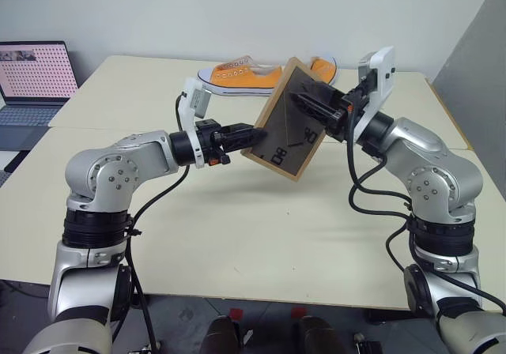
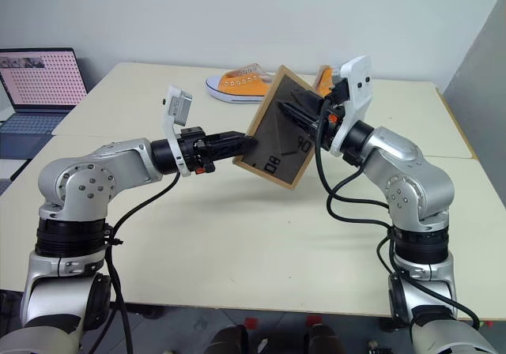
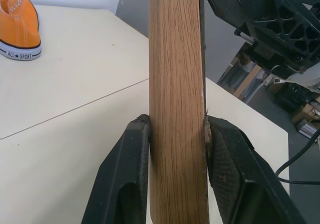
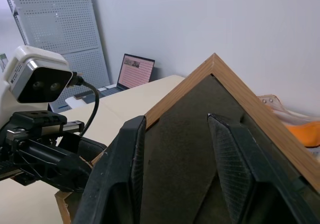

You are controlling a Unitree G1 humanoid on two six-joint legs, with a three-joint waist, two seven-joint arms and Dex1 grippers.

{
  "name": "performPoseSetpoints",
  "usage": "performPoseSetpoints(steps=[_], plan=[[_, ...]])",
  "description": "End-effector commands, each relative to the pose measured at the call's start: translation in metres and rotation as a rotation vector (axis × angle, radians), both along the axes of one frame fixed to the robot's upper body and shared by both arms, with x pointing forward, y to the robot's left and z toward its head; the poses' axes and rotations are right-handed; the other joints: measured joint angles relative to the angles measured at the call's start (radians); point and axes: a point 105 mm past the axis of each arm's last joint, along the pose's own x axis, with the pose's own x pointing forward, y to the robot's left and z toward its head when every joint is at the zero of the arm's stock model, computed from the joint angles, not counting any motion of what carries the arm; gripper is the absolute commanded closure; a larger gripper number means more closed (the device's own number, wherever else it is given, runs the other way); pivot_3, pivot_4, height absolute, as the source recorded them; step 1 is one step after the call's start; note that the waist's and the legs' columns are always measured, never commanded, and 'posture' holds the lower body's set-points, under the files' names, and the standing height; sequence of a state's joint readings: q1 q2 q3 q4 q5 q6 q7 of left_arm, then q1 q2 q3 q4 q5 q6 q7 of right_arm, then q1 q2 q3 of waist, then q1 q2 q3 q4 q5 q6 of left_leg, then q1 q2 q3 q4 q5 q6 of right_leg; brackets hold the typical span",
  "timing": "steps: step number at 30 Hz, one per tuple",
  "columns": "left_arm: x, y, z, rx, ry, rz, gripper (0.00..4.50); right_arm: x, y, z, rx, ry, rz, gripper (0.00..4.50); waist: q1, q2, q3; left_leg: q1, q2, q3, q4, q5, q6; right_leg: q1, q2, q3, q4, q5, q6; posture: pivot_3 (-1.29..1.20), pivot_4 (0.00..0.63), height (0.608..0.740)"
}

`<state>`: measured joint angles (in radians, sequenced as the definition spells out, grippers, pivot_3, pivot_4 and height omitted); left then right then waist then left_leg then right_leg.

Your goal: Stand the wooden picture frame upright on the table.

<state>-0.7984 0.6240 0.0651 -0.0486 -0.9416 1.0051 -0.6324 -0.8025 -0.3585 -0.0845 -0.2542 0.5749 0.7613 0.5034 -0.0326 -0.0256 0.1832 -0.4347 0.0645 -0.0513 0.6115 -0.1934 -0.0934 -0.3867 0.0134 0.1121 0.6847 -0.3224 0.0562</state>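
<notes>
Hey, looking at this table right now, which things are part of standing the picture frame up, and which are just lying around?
Part of the job:
- wooden picture frame, held off the table, tilted, back board toward the camera
- left gripper, shut on the frame's edge
- right gripper, fingers open at the back board
- table

Just lying about:
- orange sneakers
- laptop

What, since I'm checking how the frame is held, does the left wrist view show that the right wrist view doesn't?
Left wrist view: the left gripper clamped on the wooden picture frame by its light-wood edge, with an orange shoe beyond. Right wrist view: the right gripper open, its fingers spread over the dark back board, and a laptop far off. Both: the frame, the table and the other arm's gripper.
</notes>
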Motion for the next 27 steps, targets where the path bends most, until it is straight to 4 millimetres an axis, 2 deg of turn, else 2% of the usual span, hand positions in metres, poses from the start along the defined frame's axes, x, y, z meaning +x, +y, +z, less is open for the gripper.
performPoseSetpoints(steps=[1, 6, 10, 14, 21, 27], plan=[[-0.006, 0.001, 0.026, -0.03, -0.096, -0.013, 3.13, 0.001, -0.014, 0.002, -0.024, -0.047, -0.042, 2.45, 0.0, 0.0, 0.0, 0.0, 0.0, 0.0, 0.0, 0.0, 0.0, 0.0, 0.0, 0.0, 0.0, 0.0, 0.0, 0.0, 0.15, 0.74], [-0.004, 0.003, 0.027, -0.036, -0.094, -0.002, 3.13, 0.003, -0.022, 0.001, -0.02, -0.034, -0.059, 2.45, 0.0, 0.0, 0.0, 0.0, 0.0, 0.0, 0.0, 0.0, 0.0, 0.0, 0.0, 0.0, 0.001, 0.0, 0.0, 0.0, 0.15, 0.74], [-0.001, 0.0, 0.028, -0.039, -0.097, -0.001, 3.13, -0.001, -0.011, -0.005, -0.025, -0.025, -0.032, 2.45, 0.0, 0.0, 0.0, 0.0, 0.0, 0.0, 0.001, 0.0, 0.0, 0.0, 0.0, 0.0, 0.002, 0.0, 0.0, 0.0, 0.15, 0.74], [0.002, -0.001, 0.027, -0.033, -0.1, 0.0, 3.13, -0.006, -0.001, 0.0, 0.011, -0.023, -0.004, 2.45, 0.0, 0.0, 0.0, 0.0, 0.0, 0.0, 0.001, 0.0, 0.0, -0.001, 0.0, 0.0, 0.005, 0.0, 0.0, 0.0, 0.15, 0.74], [0.019, 0.005, 0.018, -0.026, -0.083, 0.052, 3.13, -0.014, 0.004, 0.005, 0.032, -0.028, 0.011, 2.45, 0.0, 0.0, 0.0, 0.0, 0.0, 0.0, 0.003, 0.001, 0.0, -0.001, 0.0, 0.0, 0.008, 0.0, 0.0, 0.0, 0.15, 0.74], [0.038, 0.015, 0.016, -0.035, -0.062, 0.112, 3.13, -0.016, -0.004, 0.001, 0.028, -0.015, -0.023, 2.45, 0.0, 0.0, 0.0, 0.001, 0.0, 0.0, 0.003, 0.001, 0.001, -0.002, 0.0, 0.0, 0.009, 0.0, 0.0, 0.0, 0.15, 0.74]])
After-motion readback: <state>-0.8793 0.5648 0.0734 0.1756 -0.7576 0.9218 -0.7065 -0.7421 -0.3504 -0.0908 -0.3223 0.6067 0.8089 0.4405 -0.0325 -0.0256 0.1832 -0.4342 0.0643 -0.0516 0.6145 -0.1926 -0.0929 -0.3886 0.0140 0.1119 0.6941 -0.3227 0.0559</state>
